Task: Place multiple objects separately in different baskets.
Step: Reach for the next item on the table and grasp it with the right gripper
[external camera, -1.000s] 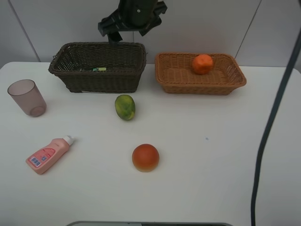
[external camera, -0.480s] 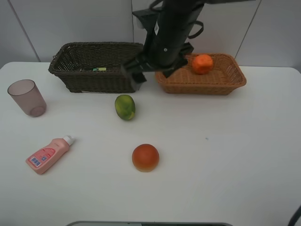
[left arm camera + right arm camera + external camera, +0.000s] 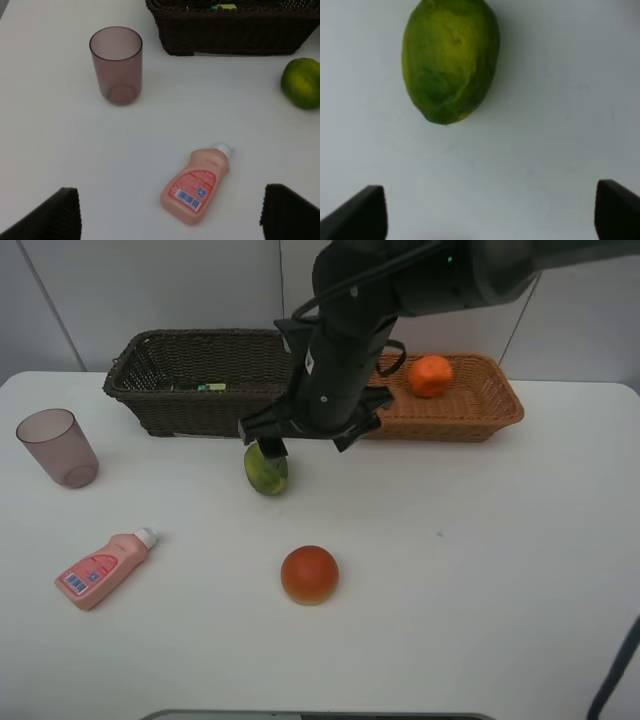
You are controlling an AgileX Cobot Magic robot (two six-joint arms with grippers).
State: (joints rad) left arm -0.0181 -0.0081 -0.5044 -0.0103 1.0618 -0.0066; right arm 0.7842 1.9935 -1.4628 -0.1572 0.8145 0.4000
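right gripper (image 3: 307, 440) has dropped beside green-yellow oval fruit (image 3: 266, 470), jaws wide.

You have a white table (image 3: 450, 620) before you, smooth and matt, with rounded far corners. It fills most of the high view and all the ground in both wrist views. Behind it stands a pale grey wall (image 3: 150, 290) of flat panels, split by thin dark seams (image 3: 279, 280): one upright near the middle, one slanting at each side. The light is soft and even, so shadows on the tabletop are faint. A dark grey strip (image 3: 320, 716) edges the near side.
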